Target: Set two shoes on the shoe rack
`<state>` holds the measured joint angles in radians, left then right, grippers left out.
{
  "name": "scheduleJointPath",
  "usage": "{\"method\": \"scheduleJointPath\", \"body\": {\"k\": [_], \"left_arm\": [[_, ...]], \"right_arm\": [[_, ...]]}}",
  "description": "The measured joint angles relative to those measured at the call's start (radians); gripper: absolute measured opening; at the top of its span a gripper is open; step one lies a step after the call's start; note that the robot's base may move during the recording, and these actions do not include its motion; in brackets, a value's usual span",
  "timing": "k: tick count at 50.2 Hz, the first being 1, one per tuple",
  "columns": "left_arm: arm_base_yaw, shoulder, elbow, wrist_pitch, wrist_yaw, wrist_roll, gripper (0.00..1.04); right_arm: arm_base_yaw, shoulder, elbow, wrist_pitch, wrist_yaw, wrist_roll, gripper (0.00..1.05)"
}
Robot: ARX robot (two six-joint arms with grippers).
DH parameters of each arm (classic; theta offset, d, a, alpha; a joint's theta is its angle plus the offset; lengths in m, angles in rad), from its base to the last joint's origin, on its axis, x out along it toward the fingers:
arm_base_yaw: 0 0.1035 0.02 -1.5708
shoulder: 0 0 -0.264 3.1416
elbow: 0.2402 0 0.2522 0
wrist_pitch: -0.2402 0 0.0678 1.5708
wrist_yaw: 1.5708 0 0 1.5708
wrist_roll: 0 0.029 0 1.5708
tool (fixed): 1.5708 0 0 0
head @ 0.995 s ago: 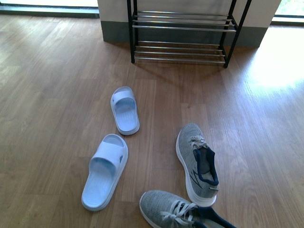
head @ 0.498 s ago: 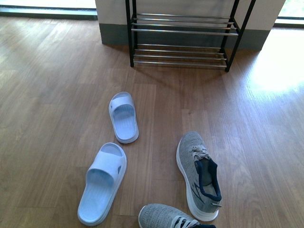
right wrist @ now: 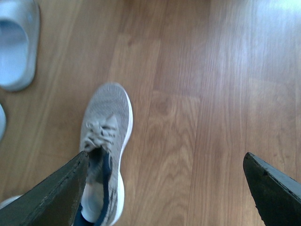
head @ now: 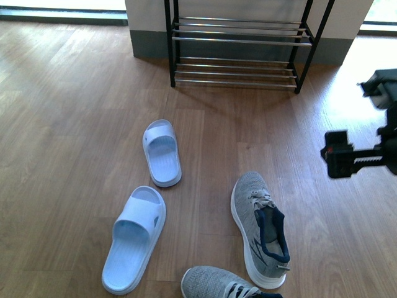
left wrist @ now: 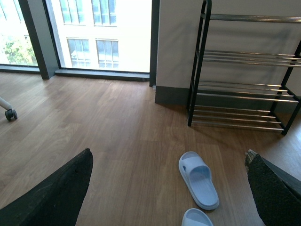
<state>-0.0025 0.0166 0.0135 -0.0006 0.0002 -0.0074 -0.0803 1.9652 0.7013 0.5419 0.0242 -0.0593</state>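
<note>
Two grey knit sneakers lie on the wood floor: one [head: 260, 226] points toward the shoe rack [head: 239, 40], the other [head: 217, 284] is cut off by the front view's lower edge. Two pale blue slide sandals [head: 162, 152] [head: 133, 239] lie to their left. My right gripper [head: 360, 124] hangs open at the right edge, above the floor and to the right of the sneakers. In the right wrist view the gripper [right wrist: 164, 193] is open over bare floor, with the sneaker [right wrist: 106, 132] beside one finger [right wrist: 51, 197]. My left gripper [left wrist: 167, 188] is open, pointing level out over the floor, with the sandals ahead of it.
The rack [left wrist: 244, 89] stands against a wall with a grey skirting, its chrome rod shelves holding nothing. Tall windows fill the far left of the left wrist view, and a chair caster [left wrist: 9, 113] shows at that edge. A second sandal [right wrist: 16, 52] shows in the right wrist view.
The front view shifted slightly, so the shoes sit lower in the picture. My right gripper has come into the front view at the right edge. The shoes have not moved on the floor.
</note>
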Motion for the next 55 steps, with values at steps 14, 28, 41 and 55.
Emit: {"method": "scheduleJointPath", "body": {"k": [14,28,41,55], "left_arm": [[0.0,0.0,0.0,0.0,0.0,0.0,0.95],[0.0,0.0,0.0,0.0,0.0,0.0,0.95],[0.0,0.0,0.0,0.0,0.0,0.0,0.95],[0.0,0.0,0.0,0.0,0.0,0.0,0.95]], "right_arm": [[0.045,0.375,0.154,-0.002,0.008,-0.146,0.95],[0.039,0.55,0.308,-0.113,-0.103,-0.074,0.95],[0.043,0.608,0.383,-0.138,-0.116,-0.024,0.95],[0.021,0.757,0.496,-0.103,-0.088,-0.063,0.95]]}}
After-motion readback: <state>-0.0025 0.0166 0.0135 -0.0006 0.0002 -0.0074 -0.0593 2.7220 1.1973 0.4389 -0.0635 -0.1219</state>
